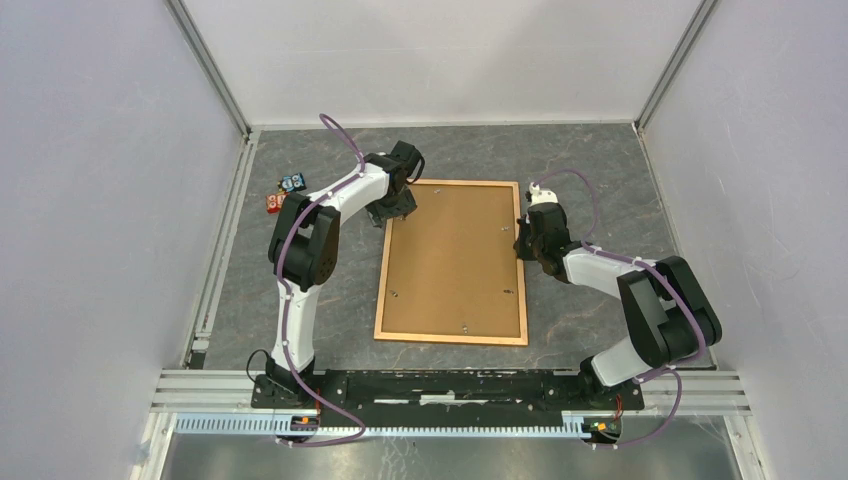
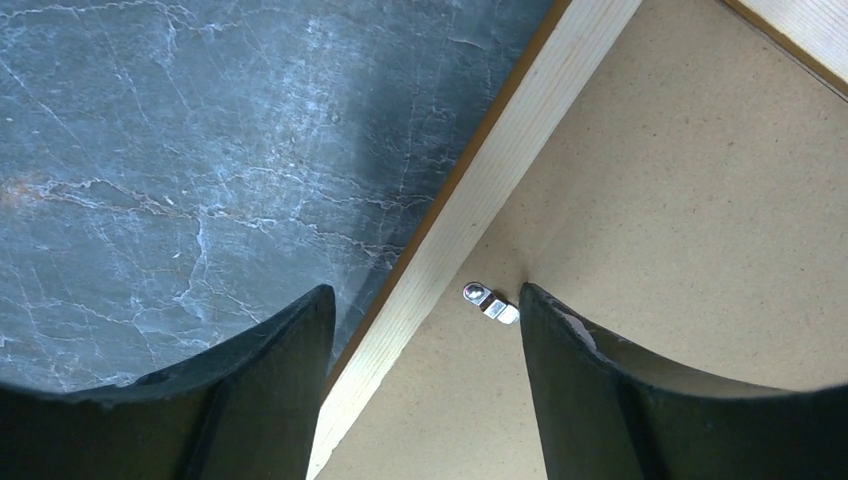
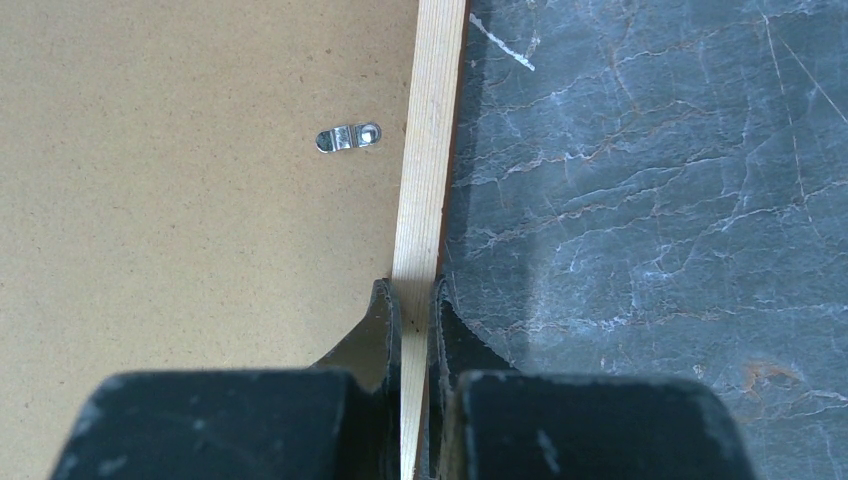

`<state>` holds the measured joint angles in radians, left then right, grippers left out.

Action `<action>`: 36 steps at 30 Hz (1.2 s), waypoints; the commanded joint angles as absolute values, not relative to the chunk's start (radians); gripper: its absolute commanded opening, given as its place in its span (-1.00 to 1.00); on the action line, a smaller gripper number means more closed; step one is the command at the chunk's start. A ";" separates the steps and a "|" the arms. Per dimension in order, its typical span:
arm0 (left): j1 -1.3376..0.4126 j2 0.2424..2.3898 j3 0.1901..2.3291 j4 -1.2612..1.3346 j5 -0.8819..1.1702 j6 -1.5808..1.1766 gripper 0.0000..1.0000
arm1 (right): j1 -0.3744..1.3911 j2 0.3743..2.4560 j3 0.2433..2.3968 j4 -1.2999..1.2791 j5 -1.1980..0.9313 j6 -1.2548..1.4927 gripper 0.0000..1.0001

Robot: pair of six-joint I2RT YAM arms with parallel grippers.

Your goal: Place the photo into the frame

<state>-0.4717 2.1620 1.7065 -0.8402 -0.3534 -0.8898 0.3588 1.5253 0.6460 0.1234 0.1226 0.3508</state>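
The frame (image 1: 455, 260) lies face down on the dark marble-look table, its brown fibreboard back up. The photo is not in view. My left gripper (image 1: 392, 212) is open at the frame's far left corner; in the left wrist view it (image 2: 425, 292) straddles the pale wooden rail (image 2: 500, 160), and one finger (image 2: 560, 380) rests on the back next to a small metal clip (image 2: 490, 302). My right gripper (image 1: 522, 240) is shut on the frame's right rail (image 3: 432, 120), as the right wrist view (image 3: 413, 295) shows. Another clip (image 3: 348, 137) sits just ahead of it.
Small red and blue objects (image 1: 283, 192) lie at the table's far left, beside the left arm. White enclosure walls with metal rails (image 1: 225, 230) bound the table on three sides. More clips dot the frame's back near its front edge (image 1: 466, 326).
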 commanded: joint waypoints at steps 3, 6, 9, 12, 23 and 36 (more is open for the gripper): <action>-0.474 2.157 1.683 -0.842 -0.357 -0.865 0.32 | 0.362 1.554 0.647 0.127 0.095 0.301 -1.00; -0.470 2.136 1.644 -0.840 -0.365 -0.854 0.22 | 0.362 1.556 0.649 0.127 0.093 0.301 -1.00; -0.470 2.111 1.598 -0.801 -0.348 -0.830 0.11 | 0.362 1.557 0.650 0.127 0.093 0.301 -1.00; -0.468 2.100 1.570 -0.763 -0.312 -0.789 -0.08 | 0.362 1.564 0.653 0.125 0.086 0.302 -1.00; -0.447 2.078 1.523 -0.728 -0.316 -0.671 -0.35 | 0.362 1.568 0.655 0.128 0.072 0.301 -1.00; -0.409 2.032 1.423 -0.508 -0.184 -0.646 -0.74 | 0.362 1.570 0.653 0.135 0.060 0.298 -1.00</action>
